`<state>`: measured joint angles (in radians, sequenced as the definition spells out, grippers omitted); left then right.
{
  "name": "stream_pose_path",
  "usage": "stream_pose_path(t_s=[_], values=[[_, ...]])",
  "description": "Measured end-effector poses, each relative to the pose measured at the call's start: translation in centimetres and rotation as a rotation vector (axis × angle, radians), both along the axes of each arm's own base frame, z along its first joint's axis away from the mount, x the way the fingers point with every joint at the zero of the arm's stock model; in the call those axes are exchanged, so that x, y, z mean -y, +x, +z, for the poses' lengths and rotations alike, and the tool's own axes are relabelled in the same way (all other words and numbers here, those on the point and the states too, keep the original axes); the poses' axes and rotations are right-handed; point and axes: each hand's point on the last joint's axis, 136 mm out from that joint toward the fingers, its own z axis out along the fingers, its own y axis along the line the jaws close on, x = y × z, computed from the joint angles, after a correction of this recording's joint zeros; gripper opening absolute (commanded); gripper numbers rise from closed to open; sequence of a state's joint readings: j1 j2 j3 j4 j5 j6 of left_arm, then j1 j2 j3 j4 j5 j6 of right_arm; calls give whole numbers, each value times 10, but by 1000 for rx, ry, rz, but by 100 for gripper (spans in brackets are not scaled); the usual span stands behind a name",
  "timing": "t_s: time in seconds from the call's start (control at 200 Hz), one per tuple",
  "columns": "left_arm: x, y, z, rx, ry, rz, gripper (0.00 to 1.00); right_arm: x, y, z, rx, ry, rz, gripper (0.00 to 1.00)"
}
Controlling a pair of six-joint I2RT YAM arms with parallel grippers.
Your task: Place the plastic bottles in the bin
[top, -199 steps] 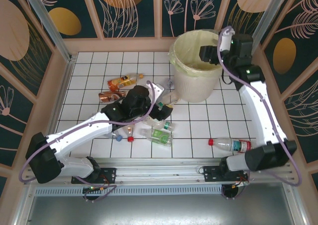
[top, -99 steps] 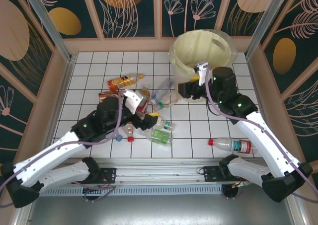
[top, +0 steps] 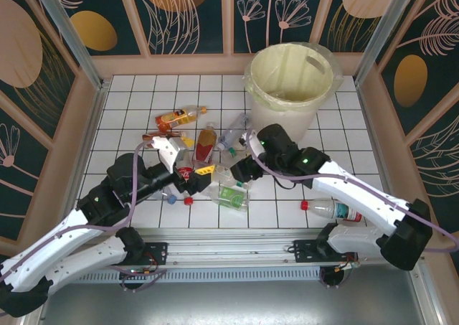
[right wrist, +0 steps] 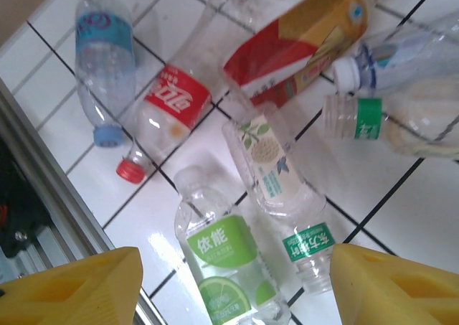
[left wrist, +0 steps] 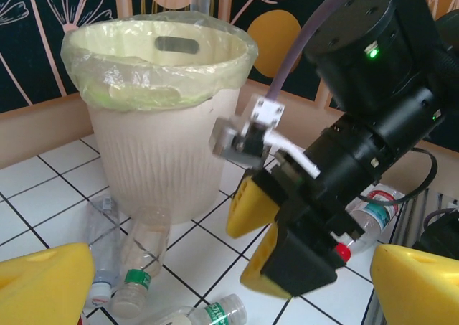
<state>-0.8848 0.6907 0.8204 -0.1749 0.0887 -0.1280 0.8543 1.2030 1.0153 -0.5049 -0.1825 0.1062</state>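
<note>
From above, on the white-tiled bench (top: 143, 88): pale bin (top: 281, 128) upright at the far side, yellowish liner folded over its rim. Left of it and nearer, a loose scatter of plastic bottles (top: 231, 136) lying flat: orange-labelled bottle (top: 179, 115) farthest back, green-labelled bottle (top: 233, 196) toward the near edge, red-capped bottle (top: 333, 210) well apart on the right. Left pincer (top: 201, 172) high over the middle of the scatter, just beside the Coca-Cola bottle (top: 185, 173). Right pincer (top: 240, 171) near it, on the bin's side.

Through the left wrist camera: own yellow fingers far apart at the bottom corners, left pincer (left wrist: 229, 289) spread with nothing gripped. Ahead, right pincer (left wrist: 258, 233) with its yellow fingers also parted. Behind it the bin (left wrist: 143, 153), with a green-capped bottle (left wrist: 140, 266) lying at its foot.

Under the right wrist camera: right pincer (right wrist: 233, 282) spread wide and empty, hanging above the green-labelled bottle (right wrist: 226, 257). Beyond that, all flat on the tiles: white-labelled bottle (right wrist: 272, 168), Coca-Cola bottle (right wrist: 172, 102), blue-labelled bottle (right wrist: 104, 45) and red-and-orange bottle (right wrist: 294, 41).
</note>
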Motion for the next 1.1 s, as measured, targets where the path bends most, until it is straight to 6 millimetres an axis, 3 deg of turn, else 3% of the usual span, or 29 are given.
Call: stream_pose_path(t_s=[0.405, 1.101], values=[[-7, -1, 9, 25, -40, 20, 99, -25, -34, -85, -99, -270, 159, 75], [-12, 8, -15, -12, 9, 80, 99, -42, -37, -128, -67, -453, 242, 76]])
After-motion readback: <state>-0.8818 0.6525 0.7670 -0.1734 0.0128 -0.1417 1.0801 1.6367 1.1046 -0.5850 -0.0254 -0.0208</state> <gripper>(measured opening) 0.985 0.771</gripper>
